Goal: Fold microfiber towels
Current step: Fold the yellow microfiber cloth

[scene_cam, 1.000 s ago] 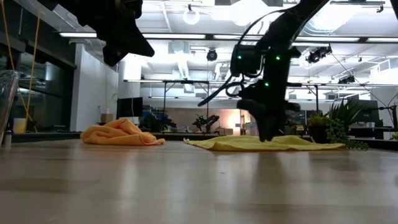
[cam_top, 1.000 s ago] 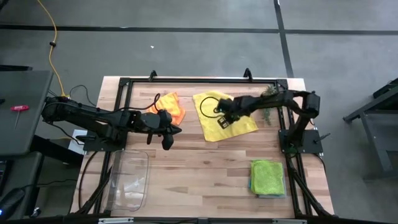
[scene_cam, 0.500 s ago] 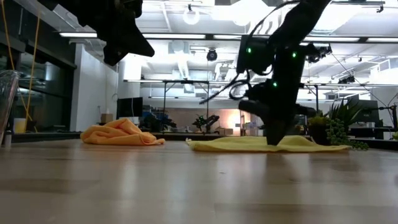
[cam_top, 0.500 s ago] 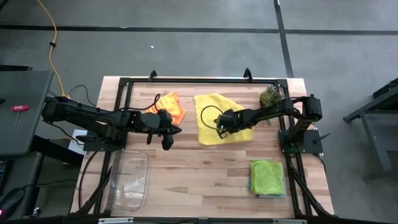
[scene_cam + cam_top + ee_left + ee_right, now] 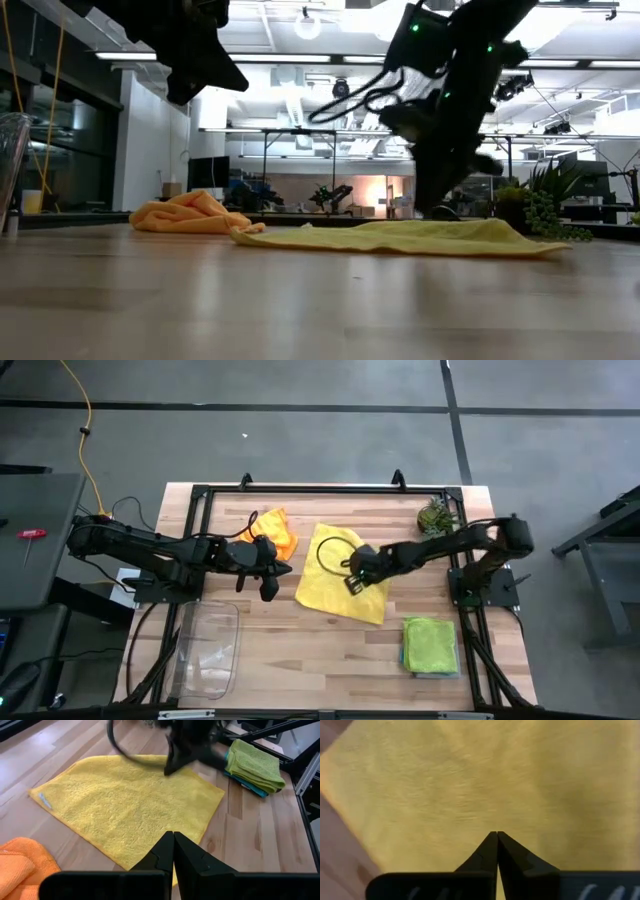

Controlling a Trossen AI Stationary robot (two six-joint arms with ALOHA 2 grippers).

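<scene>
Bright ceiling lights, backlit arms

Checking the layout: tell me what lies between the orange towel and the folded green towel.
The yellow towel lies between orange towel and green towel, with the right gripper on it; high view.

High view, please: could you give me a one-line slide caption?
Right gripper, shut, on the spread yellow towel; left gripper waits beside the orange towel.

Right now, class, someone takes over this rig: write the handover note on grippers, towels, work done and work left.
Right gripper: shut, down on the yellow towel, which lies flat mid-table.
Left gripper: shut, hanging above the table beside the orange towel.
Done: lime green towel folded, stacked on a teal one at the table's right.
Left: fold the yellow towel and the crumpled orange one. No grey towel in view.
</scene>
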